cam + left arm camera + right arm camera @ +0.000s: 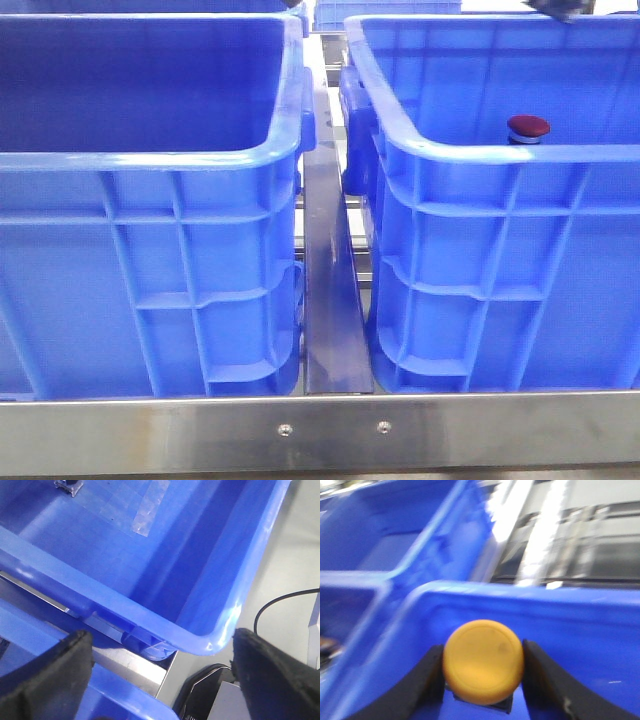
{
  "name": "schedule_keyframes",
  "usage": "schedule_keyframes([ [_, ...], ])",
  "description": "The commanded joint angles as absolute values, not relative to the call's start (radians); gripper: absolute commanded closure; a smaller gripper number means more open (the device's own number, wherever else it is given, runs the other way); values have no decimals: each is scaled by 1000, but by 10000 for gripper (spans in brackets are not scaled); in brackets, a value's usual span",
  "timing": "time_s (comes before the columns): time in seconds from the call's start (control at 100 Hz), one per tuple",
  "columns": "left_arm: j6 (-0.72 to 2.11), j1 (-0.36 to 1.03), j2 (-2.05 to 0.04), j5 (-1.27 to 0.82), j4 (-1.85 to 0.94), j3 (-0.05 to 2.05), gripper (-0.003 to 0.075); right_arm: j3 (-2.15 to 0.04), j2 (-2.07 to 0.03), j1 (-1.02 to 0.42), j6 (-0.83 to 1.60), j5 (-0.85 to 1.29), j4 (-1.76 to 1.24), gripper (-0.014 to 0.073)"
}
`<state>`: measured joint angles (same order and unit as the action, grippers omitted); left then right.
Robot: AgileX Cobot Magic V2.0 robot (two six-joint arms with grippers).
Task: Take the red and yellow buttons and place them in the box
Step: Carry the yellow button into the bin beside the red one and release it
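Right claw [482,680] is clamped on the yellow button [483,661], dark fingers [427,680] pressing its sides at 9 and 3 o'clock, domed cap facing the wrist camera, above the inside of a blue crate. Which crate is unclear; the view is blurred. Left claw [160,675] has its jaws wide apart, holding nothing, hovering over a blue crate's rim [220,635] and the steel rail [130,667] between crates.

Largest things: two blue crates side by side in the front view, left crate [150,160] and right crate [500,160], steel divider [335,300] between, steel frame bar [320,430] in front. Neither arm shows clearly in the front view.

Red button [528,127] sits in the right crate, cap poking above the near rim, at about 2 o'clock in the front view, well apart from both claws.

Handling, my guess: buttons are light, rigid, not fragile; the smooth domed cap is slippery, so grip the body or the cap's edge from the sides, as with the yellow one. Yellow looks secure.
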<state>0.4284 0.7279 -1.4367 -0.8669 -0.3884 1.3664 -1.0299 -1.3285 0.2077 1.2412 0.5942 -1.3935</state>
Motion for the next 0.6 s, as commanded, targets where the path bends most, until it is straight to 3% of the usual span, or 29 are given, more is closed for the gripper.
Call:
schedule_keyframes([
  [0.0, 432, 736, -1399, -826, -419, 1399, 176, -1059, -1309, 215, 1263, 477, -1459, 457],
  [0.21, 432, 736, -1399, -826, -415, 1399, 176, -1041, -1344, 215, 1265, 319, -1455, 457],
  [0.59, 432, 736, -1399, -826, -404, 1399, 176, -1047, -1495, 215, 1352, 307, -1452, 458],
])
